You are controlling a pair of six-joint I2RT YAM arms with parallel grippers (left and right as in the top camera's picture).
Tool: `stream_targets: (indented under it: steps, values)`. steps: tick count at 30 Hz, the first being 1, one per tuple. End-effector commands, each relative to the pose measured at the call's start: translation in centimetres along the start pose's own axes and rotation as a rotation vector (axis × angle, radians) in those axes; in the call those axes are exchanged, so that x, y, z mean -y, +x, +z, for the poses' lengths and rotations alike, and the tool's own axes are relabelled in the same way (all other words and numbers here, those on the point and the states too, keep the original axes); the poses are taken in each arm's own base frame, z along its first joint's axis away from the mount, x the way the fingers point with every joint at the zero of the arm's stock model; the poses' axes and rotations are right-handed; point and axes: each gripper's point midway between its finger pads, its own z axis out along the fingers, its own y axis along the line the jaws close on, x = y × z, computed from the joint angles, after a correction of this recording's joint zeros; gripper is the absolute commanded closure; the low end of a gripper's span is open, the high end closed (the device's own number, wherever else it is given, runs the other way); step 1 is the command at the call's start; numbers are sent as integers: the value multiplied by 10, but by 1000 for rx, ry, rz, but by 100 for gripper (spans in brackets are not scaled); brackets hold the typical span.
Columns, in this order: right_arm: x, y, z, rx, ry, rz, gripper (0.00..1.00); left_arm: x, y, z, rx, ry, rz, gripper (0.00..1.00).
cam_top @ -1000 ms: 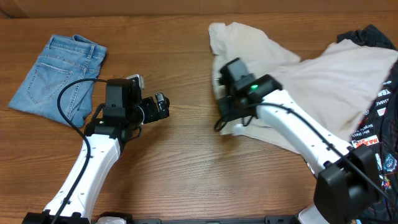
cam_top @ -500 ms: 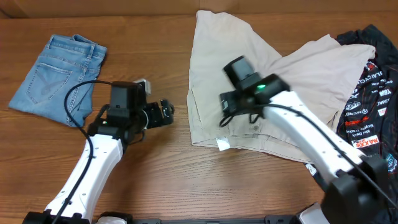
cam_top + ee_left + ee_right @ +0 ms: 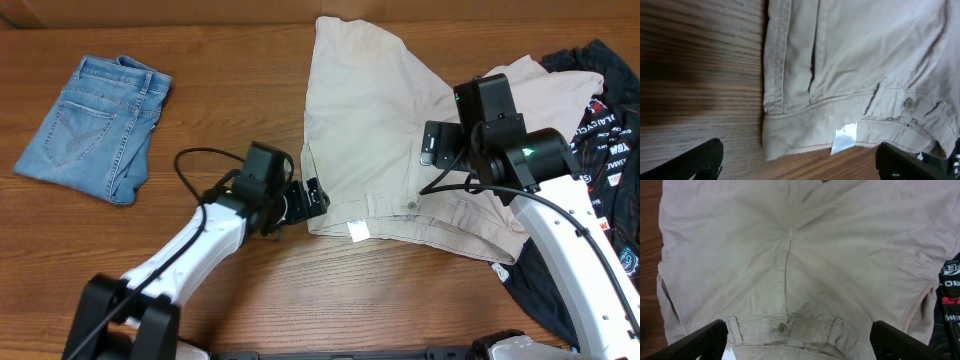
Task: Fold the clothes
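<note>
Both arms have shifted: the left claw [image 3: 312, 196] has swung right across the wooden table [image 3: 200, 40] to the near left waistband corner of the plain beige cotton shorts [image 3: 370, 130], and the right claw [image 3: 800, 337] has let go and drawn off to the right. The shorts, bunched a second ago, now lie spread flat at the table's middle, waistband toward the robot. Their right side rests over the black logo-printed jersey [image 3: 600, 130]. A small white tag [image 3: 845, 139] sticks out below the waistband. Both claws stand spread wide and pinch nothing; the right one hangs above the waistband button [image 3: 782, 327]. Folded light-blue denim shorts [image 3: 90, 125] lie far left.
</note>
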Motion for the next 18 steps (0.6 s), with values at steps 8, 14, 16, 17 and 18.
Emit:
stream_targets:
  steps: [8,14,16,17,18]
  values:
    - [5,-5,-10,21,5,25,5,8,15,48,-165,82,-217,20]
    - [6,-5,-10,21,5,25,5,8,16,48,-170,86,-213,96]
    - [6,-5,-10,20,6,25,5,6,14,46,-166,86,-212,96]
    - [6,-4,-10,18,7,26,5,6,11,45,-158,90,-197,96]
    - [7,-4,-10,18,9,27,5,5,5,42,-143,97,-178,96]
